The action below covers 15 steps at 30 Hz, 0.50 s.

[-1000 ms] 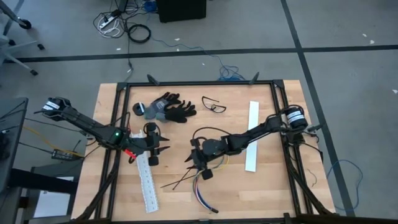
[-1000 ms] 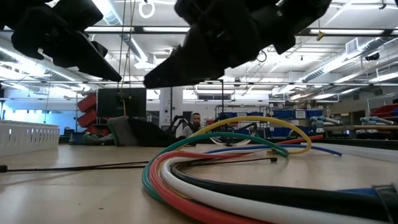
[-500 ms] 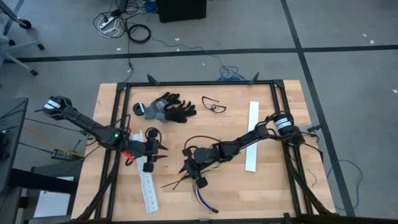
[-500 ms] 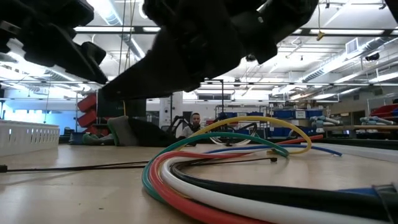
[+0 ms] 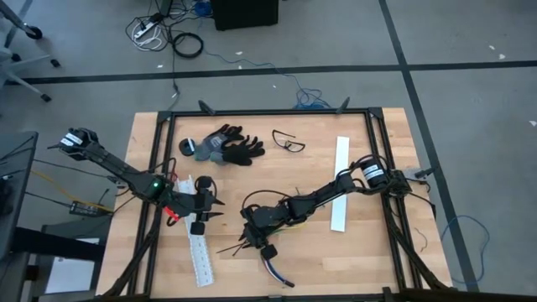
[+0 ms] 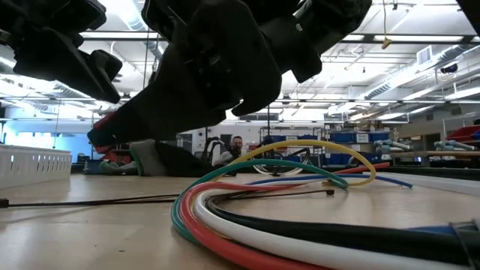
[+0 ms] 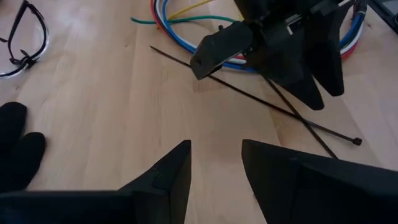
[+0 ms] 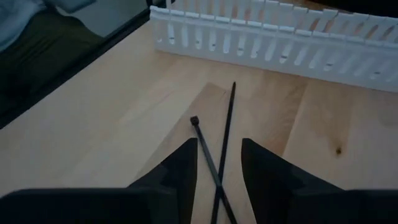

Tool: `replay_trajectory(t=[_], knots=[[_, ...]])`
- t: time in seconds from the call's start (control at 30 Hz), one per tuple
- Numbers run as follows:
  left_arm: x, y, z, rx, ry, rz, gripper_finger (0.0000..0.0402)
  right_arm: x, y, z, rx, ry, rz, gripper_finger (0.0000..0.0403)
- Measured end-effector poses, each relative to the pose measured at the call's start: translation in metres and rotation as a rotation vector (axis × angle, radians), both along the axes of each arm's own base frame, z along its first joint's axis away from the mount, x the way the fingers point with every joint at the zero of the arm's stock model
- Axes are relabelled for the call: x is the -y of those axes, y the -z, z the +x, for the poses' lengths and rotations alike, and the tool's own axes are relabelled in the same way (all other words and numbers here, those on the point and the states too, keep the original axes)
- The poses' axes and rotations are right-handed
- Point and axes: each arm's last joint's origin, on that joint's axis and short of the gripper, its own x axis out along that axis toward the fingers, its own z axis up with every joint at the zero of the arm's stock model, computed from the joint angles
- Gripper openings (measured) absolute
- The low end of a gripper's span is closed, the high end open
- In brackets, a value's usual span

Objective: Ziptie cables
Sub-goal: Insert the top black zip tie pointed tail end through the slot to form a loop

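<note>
Black zip ties, two crossed, lie under right gripper's parted, empty fingers.

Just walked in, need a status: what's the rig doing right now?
It is setting up to ziptie the cables, nothing bundled yet. The right gripper hovers over two crossed black zipties on the table, fingers apart with one tie between them, not gripped. The left gripper waits beside it, open and empty, next to a white slotted strip. The cables lie loose under the right arm.
</note>
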Motion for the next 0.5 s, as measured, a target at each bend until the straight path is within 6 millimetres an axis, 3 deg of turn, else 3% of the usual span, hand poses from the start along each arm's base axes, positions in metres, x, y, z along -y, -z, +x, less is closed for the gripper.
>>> replay_trajectory(t=[0.5], knots=[[0.0, 0.0, 0.0, -0.001, 0.009, -0.005, 0.0137, 0.015, 0.011, -0.003, -0.12, 0.057, -0.064, 0.0116]])
